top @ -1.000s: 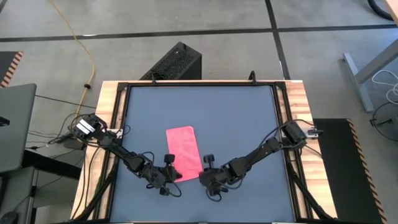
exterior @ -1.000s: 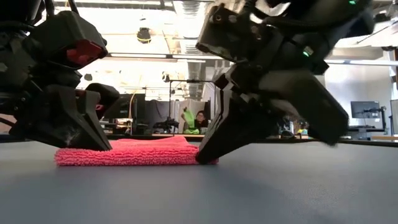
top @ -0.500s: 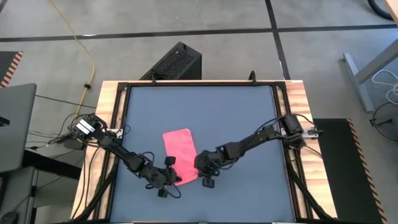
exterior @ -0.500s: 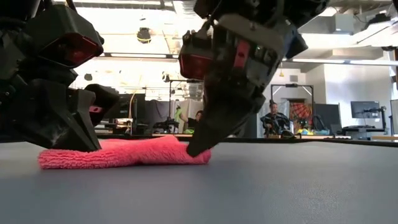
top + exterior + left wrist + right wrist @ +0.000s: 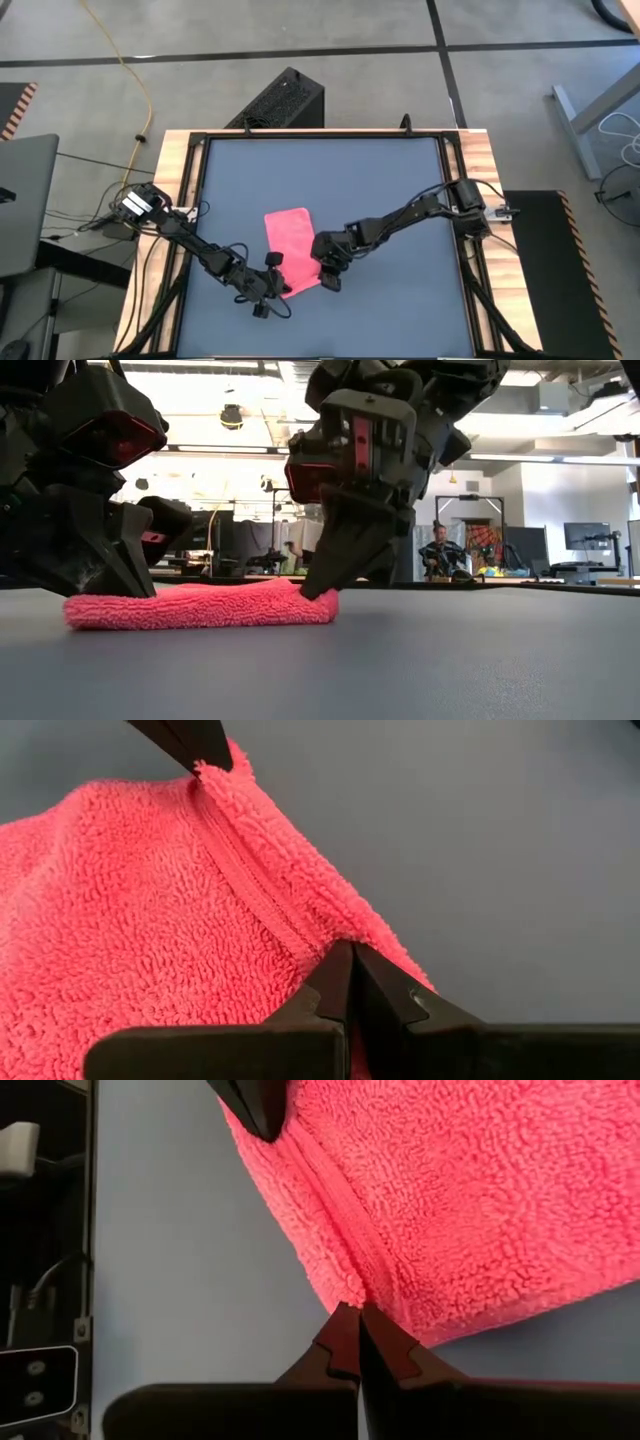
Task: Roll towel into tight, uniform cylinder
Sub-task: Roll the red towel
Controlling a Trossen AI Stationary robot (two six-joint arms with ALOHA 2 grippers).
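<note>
Seen from above, the small pink-red terry towel [image 5: 293, 249] lies folded into a narrow strip a little left of centre in the lower half of the frame, on the dark blue-grey tabletop [image 5: 380, 180] inside its pale wooden frame [image 5: 478, 160]. The left gripper [image 5: 281, 287] sits at the strip's lower-left corner and the right gripper [image 5: 321, 274] at its lower-right corner, so both flank the same short end. That pairing looks chosen to lift the near edge evenly, so the roll starts straight across its width.

In the low view the towel [image 5: 200, 605] is a flat, slightly puffy pad at left of centre; no cylinder has formed. The right gripper [image 5: 312, 590] meets its right end in mid-frame, and the left gripper [image 5: 140, 588] bears on its left end.

The left wrist view shows the left gripper [image 5: 351, 965] with its fingers pressed together at the hemmed edge of the towel [image 5: 130, 930]; whether any cloth is pinched between them cannot be told. The other arm's dark tip shows at the top.

The right wrist view shows the right gripper [image 5: 353, 1323] likewise closed tight, tips at the towel [image 5: 450, 1190] hem, a pinch not confirmable.
</note>
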